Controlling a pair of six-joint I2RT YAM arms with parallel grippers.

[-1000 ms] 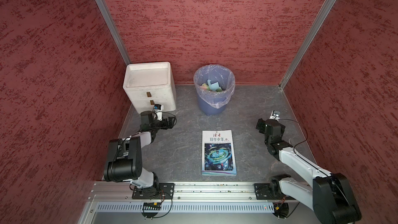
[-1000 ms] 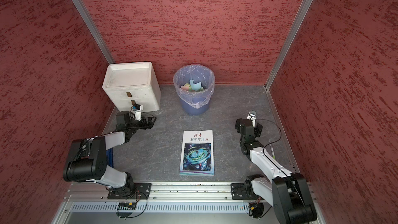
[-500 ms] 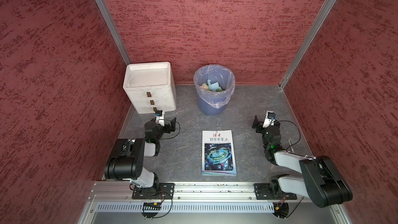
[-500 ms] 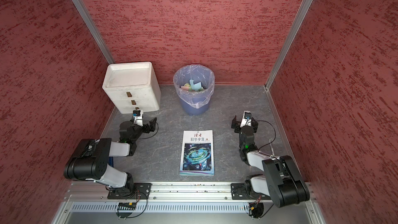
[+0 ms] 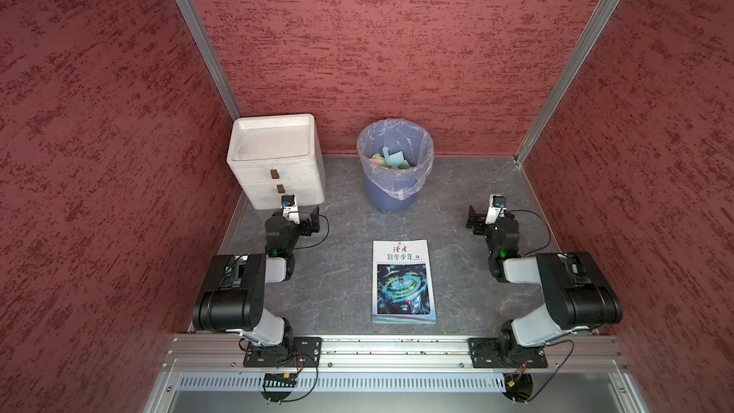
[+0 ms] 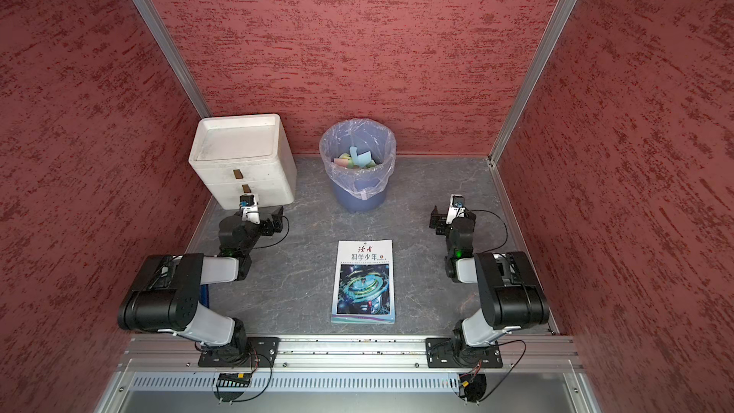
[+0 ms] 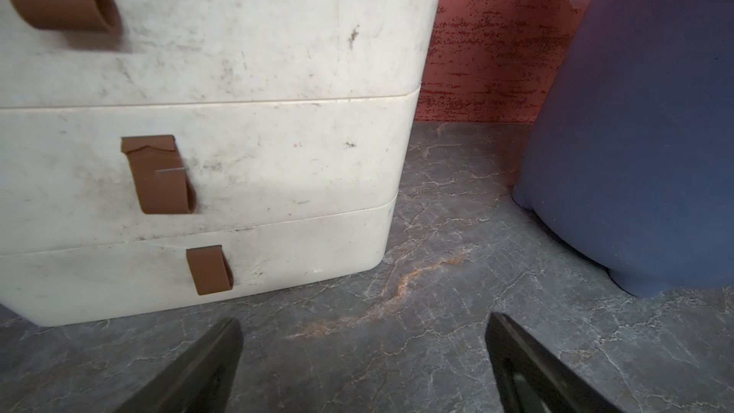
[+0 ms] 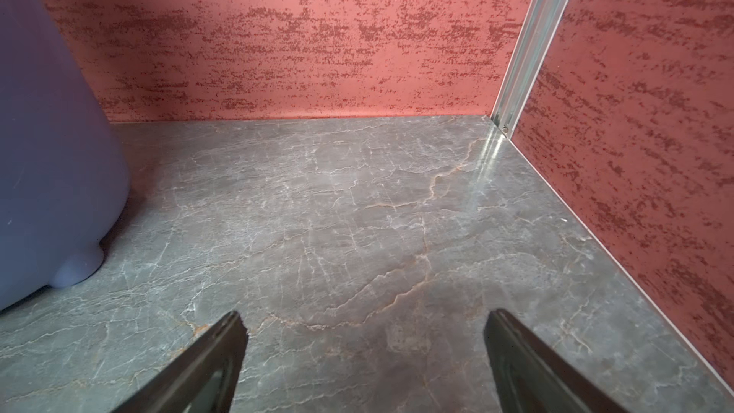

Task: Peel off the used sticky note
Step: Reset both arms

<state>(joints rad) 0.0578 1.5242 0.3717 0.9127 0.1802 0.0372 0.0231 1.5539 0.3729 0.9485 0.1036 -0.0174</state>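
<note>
The used sticky note is out of view. A book [image 5: 403,280] [image 6: 363,280] with a blue cover lies closed on the grey floor between the arms, and its cover has a printed title and a picture. My left gripper [image 5: 313,218] [image 6: 278,218] [image 7: 363,319] hangs open and empty just above the floor, in front of the white drawer unit [image 5: 276,160] [image 7: 238,73]. On the far side of the book, my right gripper [image 5: 474,220] [image 6: 437,218] [image 8: 365,313] is also open and empty over bare floor. Both arms reach out over the floor.
A blue bin [image 5: 393,176] [image 6: 359,184] [image 7: 635,152] [image 8: 51,152] with a plastic liner stands at the back centre and holds several coloured paper pieces. The drawer unit has brown pull tabs [image 7: 163,176]. Red walls close in three sides.
Both grippers have moved only a little and still reach out over the floor. The grippers stayed open and empty. The book has not moved.
</note>
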